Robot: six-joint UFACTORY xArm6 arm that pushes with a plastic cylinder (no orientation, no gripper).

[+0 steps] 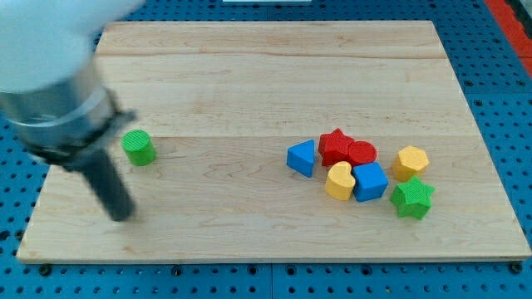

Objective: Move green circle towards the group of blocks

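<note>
The green circle (139, 147) stands alone on the wooden board at the view's left. My tip (121, 216) is on the board below and slightly left of it, not touching. The group sits at the view's right: a blue triangle (302, 157), a red star (336, 146), a red circle (362, 154), a yellow heart (339, 181), a blue cube (370, 181), a yellow hexagon (411, 162) and a green star (412, 198).
The arm's blurred white and grey body (50, 75) covers the view's upper left corner. The wooden board (274, 75) lies on a blue perforated table (507, 91).
</note>
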